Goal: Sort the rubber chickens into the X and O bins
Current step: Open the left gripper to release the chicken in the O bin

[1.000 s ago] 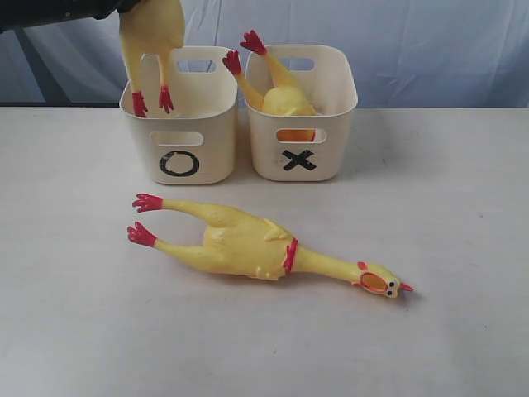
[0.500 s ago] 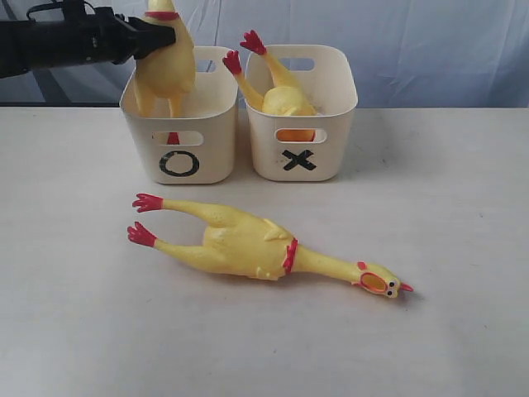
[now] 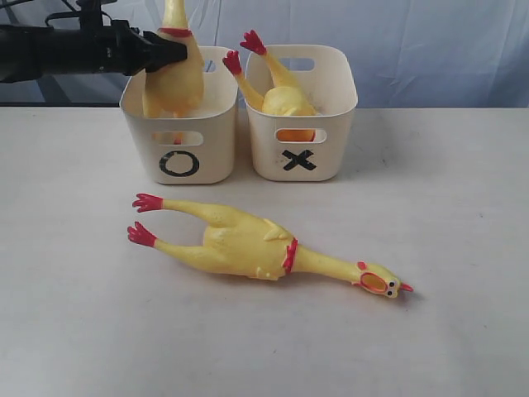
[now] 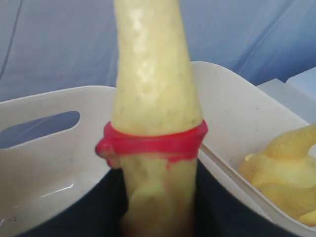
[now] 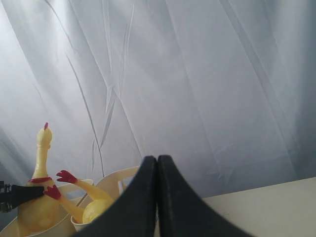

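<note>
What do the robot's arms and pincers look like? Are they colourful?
Not colourful, all black. The left arm is a long, chunky black bar with thin black cables looping above it. Its left pincer narrows to a blunt point. The right pincer has two smooth, matte black fingers with rounded tips. I can see no markings.

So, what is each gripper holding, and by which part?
Left gripper holds a chicken just under its red neck band. Right gripper is shut, holding nothing.
</note>
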Robot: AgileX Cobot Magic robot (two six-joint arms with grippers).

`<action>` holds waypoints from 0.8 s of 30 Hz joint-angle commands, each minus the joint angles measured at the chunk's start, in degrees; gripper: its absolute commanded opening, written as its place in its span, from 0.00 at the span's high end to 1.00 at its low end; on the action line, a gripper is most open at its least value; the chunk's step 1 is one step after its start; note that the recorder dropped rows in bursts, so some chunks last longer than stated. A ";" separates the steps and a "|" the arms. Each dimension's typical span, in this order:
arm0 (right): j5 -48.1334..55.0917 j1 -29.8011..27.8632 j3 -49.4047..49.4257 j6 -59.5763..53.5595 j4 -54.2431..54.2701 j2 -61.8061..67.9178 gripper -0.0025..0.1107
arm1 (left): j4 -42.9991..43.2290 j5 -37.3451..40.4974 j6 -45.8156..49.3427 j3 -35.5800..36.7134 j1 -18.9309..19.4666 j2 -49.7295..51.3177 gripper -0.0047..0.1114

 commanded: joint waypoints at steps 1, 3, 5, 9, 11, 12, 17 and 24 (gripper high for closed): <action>-0.12 -0.28 0.22 -0.10 -0.44 -0.40 0.99 | -0.28 -1.73 -2.53 -0.46 -0.30 -0.30 0.96; -0.12 -0.28 0.22 -0.10 -0.44 -0.40 0.99 | 0.92 -3.01 -4.11 -0.46 -0.30 -0.30 0.96; -0.12 -0.28 0.22 -0.10 -0.44 -0.40 0.99 | 2.02 -3.13 -5.49 -0.46 -0.30 -0.30 0.96; -0.12 -0.28 0.22 -0.10 -0.44 -0.40 0.99 | 2.72 -3.13 -5.63 -0.46 -0.30 -0.30 0.96; -0.12 -0.28 0.22 -0.10 -0.44 -0.40 0.99 | 2.84 -3.13 -5.66 -0.46 -0.30 -0.30 0.94; -0.12 -0.28 0.22 -0.10 -0.44 -0.40 0.99 | 2.84 -3.03 -5.66 -0.46 -0.30 -0.30 0.91; -0.12 -0.28 0.22 -0.10 -0.44 -0.40 0.99 | 2.84 -2.80 -5.66 -0.46 -0.30 -0.30 0.75; -0.12 -0.28 0.22 -0.10 -0.44 -0.40 0.99 | 2.73 -2.80 -5.66 -0.46 -0.30 -0.30 0.57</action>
